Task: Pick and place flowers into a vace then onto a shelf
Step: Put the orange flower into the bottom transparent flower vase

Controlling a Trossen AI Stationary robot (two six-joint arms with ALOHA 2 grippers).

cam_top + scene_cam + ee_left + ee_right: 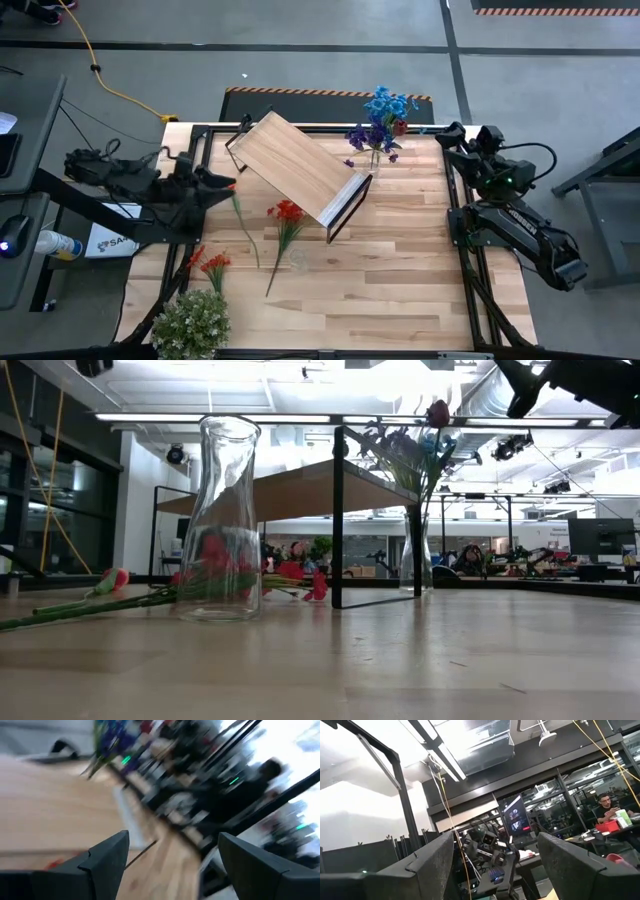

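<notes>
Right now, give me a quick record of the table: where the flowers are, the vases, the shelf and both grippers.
flowers in vase: blue and purple flowers standing in a glass vase at the far side, beside the shelf
loose flowers: red flowers and orange flowers lying flat on the table
empty vase: clear empty vase upright, near the red stems
shelf: shelf on the table, set at an angle, nothing on it
leafy clump: leafy clump at the near left corner
left gripper: left gripper open, holding nothing, at the left edge
right gripper: right gripper open, raised, holding nothing

Shelf [296, 163] mid-table, angled; vase with flowers [380, 125] behind its right end; loose stems [285, 228] before it.
</notes>
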